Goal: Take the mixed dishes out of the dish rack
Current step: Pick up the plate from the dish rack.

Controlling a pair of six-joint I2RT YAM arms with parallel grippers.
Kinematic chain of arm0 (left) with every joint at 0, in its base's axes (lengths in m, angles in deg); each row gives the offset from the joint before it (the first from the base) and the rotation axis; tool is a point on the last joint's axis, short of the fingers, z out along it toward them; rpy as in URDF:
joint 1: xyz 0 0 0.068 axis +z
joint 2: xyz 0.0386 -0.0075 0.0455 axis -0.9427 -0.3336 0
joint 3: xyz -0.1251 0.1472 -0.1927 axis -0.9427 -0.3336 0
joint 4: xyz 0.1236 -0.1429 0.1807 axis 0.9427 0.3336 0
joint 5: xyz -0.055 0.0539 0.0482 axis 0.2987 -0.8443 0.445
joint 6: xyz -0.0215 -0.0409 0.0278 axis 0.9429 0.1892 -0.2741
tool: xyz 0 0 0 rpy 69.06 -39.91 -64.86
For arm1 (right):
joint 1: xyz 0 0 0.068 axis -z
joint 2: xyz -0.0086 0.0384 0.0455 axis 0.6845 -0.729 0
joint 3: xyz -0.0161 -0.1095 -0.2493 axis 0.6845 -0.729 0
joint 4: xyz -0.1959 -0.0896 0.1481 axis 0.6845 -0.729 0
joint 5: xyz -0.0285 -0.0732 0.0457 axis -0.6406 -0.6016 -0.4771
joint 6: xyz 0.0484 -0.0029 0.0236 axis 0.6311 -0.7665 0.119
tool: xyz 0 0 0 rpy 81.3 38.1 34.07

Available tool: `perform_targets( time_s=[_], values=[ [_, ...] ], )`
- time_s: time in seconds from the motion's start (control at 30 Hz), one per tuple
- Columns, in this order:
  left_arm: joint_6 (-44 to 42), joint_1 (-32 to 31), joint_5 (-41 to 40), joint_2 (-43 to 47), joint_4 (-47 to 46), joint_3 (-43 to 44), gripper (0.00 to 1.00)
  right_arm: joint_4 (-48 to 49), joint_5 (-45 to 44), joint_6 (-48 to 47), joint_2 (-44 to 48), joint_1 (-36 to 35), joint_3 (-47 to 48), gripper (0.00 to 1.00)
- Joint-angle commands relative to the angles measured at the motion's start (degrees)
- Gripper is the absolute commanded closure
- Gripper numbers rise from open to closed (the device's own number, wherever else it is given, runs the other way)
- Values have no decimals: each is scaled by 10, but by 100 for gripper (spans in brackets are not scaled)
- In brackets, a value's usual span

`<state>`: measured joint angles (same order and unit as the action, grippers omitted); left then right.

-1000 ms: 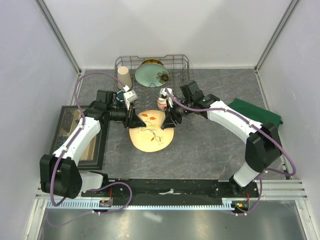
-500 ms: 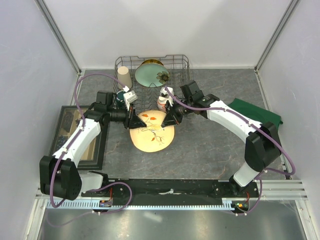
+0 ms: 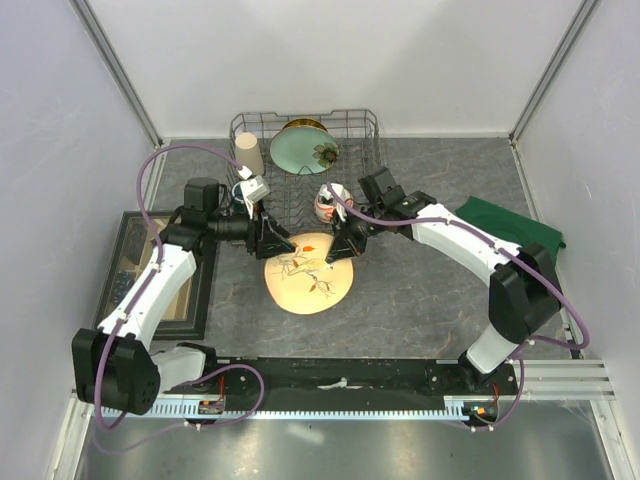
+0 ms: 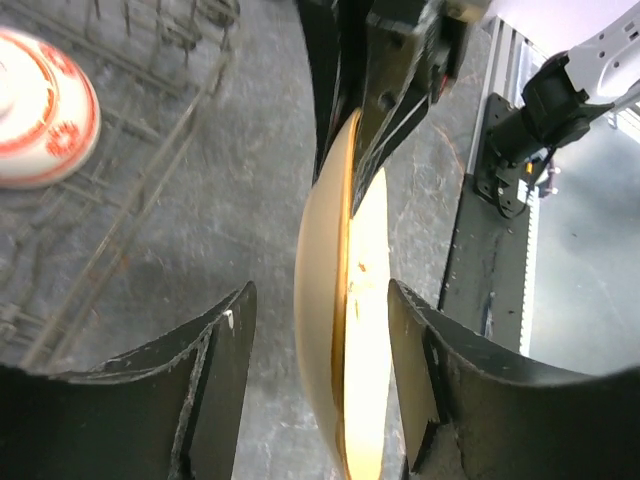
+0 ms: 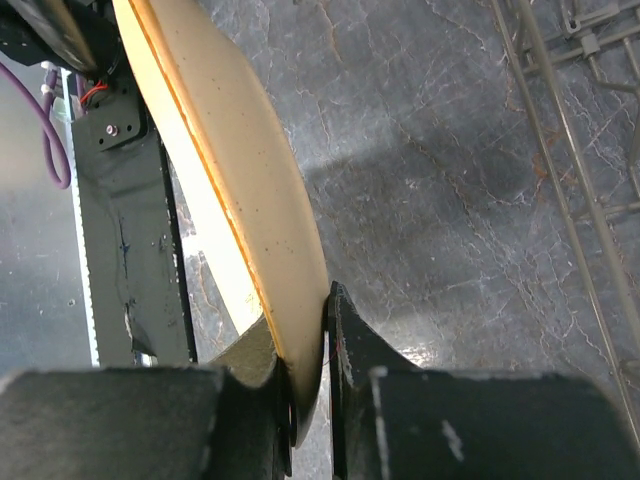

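Hanging tilted over the middle of the grey, stone-veined desk [image 3: 420, 290], just on the near side of the dish rack [image 3: 365, 125], the cream floral plate [image 3: 308, 272] is a smooth, glossy round with a thin brown branch and orange-red leaves painted on its face. Its underside is plain matte cream and its rim a fine darker line. The right claw [image 5: 312, 340] is pinched tight on the plate's rim, one black finger on each face. The left claw [image 4: 320, 300] stands wide, its dark fingers either side of the opposite rim with a gap on both sides. A second ago the left claw was the one clamped on the plate and the right was partly open. Since then the plate has sunk a little toward the desk's near edge. At the far edge, the grey wire rack carries the pale-green flower plate [image 3: 303, 148] standing on edge, the tall beige cup [image 3: 249, 155] at its left end, and the red-and-white patterned bowl [image 3: 328, 203] by its near side, now more exposed.
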<state>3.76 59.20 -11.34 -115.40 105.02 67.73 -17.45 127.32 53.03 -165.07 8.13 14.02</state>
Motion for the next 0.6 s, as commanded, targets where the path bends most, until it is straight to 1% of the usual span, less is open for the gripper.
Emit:
perform_targets(
  time_s=[0.0,0.13,0.23,0.37,0.47,0.57],
  values=[
    [17,6,17,25,-35,15,31,38,58,-1,22,8,5,100],
    [21,16,10,38,-43,16,25,36,52,14,14,12,2,100],
    [34,30,0,53,-52,18,23,37,34,29,4,13,-5,100],
    [49,63,-18,81,-78,18,22,37,41,61,-19,13,-22,100],
    [59,87,-24,90,-85,20,21,57,48,97,-30,12,-45,100],
    [70,106,-27,92,-93,20,21,108,64,157,-35,12,-79,100]
  ],
)
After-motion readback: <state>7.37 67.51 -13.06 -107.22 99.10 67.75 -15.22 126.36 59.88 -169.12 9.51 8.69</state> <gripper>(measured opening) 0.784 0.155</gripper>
